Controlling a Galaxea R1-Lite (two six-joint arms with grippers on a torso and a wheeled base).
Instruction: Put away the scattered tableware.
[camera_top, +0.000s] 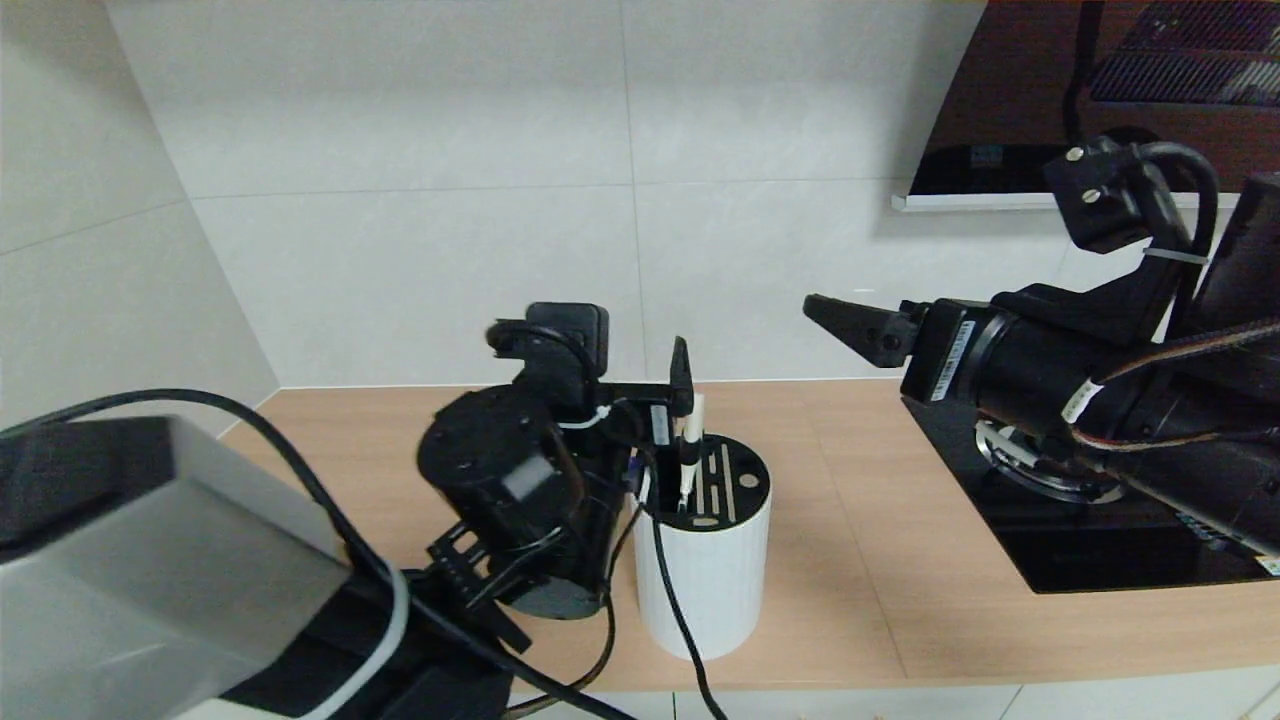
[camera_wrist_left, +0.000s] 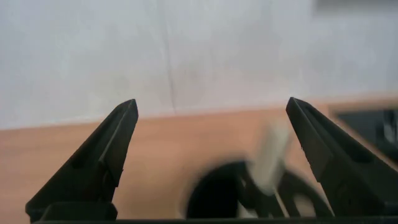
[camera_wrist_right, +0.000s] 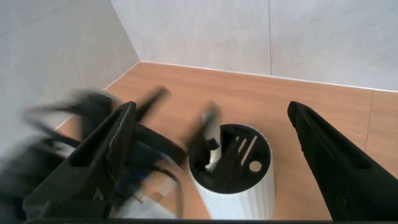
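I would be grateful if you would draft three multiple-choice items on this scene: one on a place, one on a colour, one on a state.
1. Where does the white cylindrical holder with a black slotted lid stand?
A. on a wall shelf
B. on the light wooden countertop
C. in a sink

2. What colour is the handle of the slim utensil standing in a lid slot?
A. white
B. red
C. green

3. How are the left gripper fingers?
A. shut on the utensil
B. wide apart
C. shut on nothing

Answers: 1 B, wood surrounds its base; 2 A, the handle is pale white; 3 B, a wide gap separates the fingers.
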